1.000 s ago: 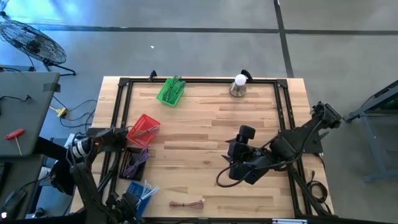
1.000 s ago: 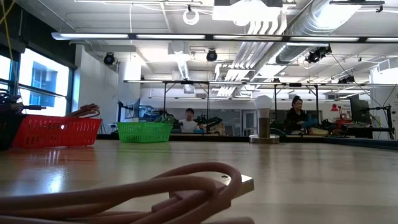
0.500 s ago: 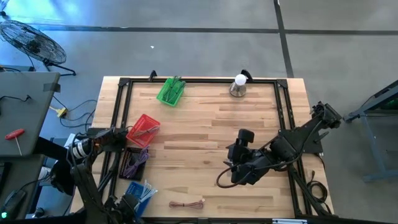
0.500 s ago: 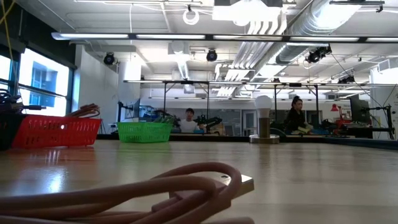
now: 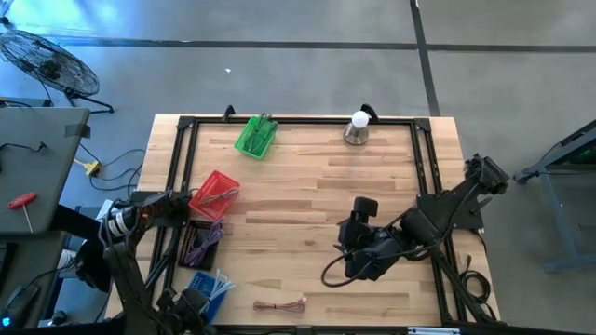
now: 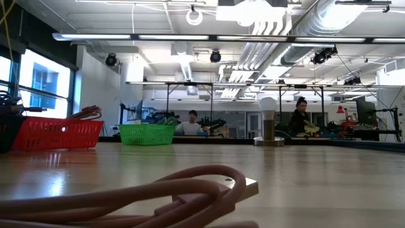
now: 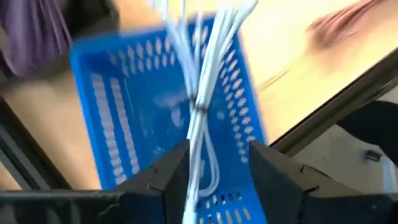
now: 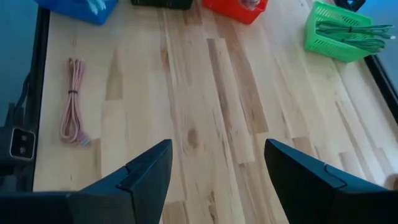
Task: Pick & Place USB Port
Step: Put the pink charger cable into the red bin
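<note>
A white USB cable bundle lies in the blue basket at the table's near left corner. My left gripper hangs over that basket, pointing steeply down and open, with the bundle's near end between its fingers. A coiled pink USB cable lies flat on the wood near the front edge, close up in the low view and farther off in the right wrist view. My right gripper is open and holds nothing, high above the table's right middle. My left gripper stands astride the white cable's near end, which runs close along the inner side of one finger. I cannot tell whether they touch. The bundle slants up above the basket floor, its far ends reaching over the rim.
A red basket, a black tray of purple cables and a green basket stand along the left and far side. A bulb on a stand sits at the far edge. A black frame rail borders the table. People sit far behind.
My right gripper has turned a little toward the table's near left while staying over the same spot. The pink cable has not moved.
</note>
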Controlling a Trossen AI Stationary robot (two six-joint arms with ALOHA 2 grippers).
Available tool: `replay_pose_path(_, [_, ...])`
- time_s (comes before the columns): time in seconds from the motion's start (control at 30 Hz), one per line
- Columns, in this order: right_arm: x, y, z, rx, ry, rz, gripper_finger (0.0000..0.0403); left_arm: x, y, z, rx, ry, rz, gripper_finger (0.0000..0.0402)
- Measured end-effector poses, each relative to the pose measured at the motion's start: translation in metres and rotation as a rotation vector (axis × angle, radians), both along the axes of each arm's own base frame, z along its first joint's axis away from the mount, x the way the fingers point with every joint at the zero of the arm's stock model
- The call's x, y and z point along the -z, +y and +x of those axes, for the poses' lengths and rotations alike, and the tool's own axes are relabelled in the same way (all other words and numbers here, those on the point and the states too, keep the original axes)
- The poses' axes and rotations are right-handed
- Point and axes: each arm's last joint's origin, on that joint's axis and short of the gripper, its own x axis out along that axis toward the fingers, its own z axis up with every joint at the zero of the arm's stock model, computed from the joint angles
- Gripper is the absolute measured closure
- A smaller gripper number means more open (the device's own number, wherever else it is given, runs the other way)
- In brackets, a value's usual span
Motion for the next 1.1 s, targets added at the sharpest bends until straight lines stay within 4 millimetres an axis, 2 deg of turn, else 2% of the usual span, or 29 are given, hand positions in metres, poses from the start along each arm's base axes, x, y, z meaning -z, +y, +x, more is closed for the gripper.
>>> replay_pose_path(0.1, [0.004, 0.002, 0.003, -0.013, 0.022, 0.002, 0.0155, -0.022, 0.005, 0.004, 0.058, -0.037, 0.074, 0.0249])
replay_pose_path(0.2, [0.008, 0.004, 0.005, -0.014, 0.032, -0.002, 0.0155, -0.044, 0.009, 0.016, 0.186, -0.097, 0.154, 0.026])
replay_pose_path(0.3, [0.008, 0.004, 0.005, -0.016, 0.035, 0.0, 0.0155, -0.062, 0.015, 0.038, 0.399, -0.181, 0.281, 0.0271])
replay_pose_path(0.4, [0.008, 0.005, 0.005, -0.019, 0.036, 0.003, 0.0155, -0.07, 0.022, 0.064, 0.663, -0.176, 0.433, 0.0278])
replay_pose_path(0.47, [0.008, 0.007, 0.003, -0.026, 0.037, 0.003, 0.0155, -0.071, 0.025, 0.081, 0.752, -0.179, 0.464, 0.0279])
replay_pose_path(0.57, [0.008, 0.011, 0.001, -0.04, 0.037, 0.004, 0.0155, -0.071, 0.036, 0.102, 0.794, -0.143, 0.456, 0.0279])
replay_pose_path(0.83, [0.008, 0.026, -0.01, -0.089, 0.029, -0.009, 0.0155, -0.065, 0.08, 0.155, 0.805, 0.026, 0.263, 0.0279])
replay_pose_path(1.1, [0.007, 0.042, -0.022, -0.125, -0.001, -0.051, 0.0155, -0.036, 0.09, 0.19, 0.938, 0.119, 0.009, 0.028])
